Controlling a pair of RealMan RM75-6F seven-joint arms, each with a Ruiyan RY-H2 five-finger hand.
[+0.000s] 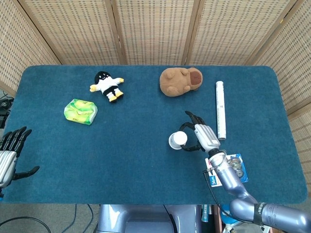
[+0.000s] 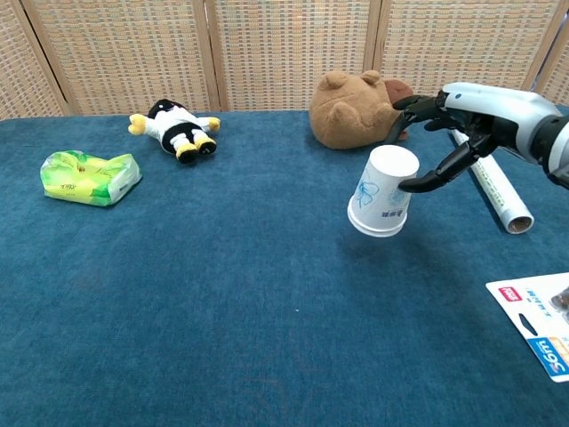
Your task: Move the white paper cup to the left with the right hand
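White paper, upturned and tilted, is what the head view shows at the middle-right of the blue surface: the white paper cup sits against the dark fingers of the right hand, which curl round its right side from above the blister-packed card. Beyond it lie a white tube and a brown plush bear; a penguin doll and a green packet are well apart on the far left, and the left hand rests spread and empty at the near left edge. From the chest view the white paper cup hangs base-up and leaning, its rim apparently just clear of the surface, pinched between thumb and fingers of the right hand, so the hold looks made and the cup lifted. I judge the carry is the step in hand: next comes lowering the cup about where it hangs, keeping the light pinch firm until the fingers spread.
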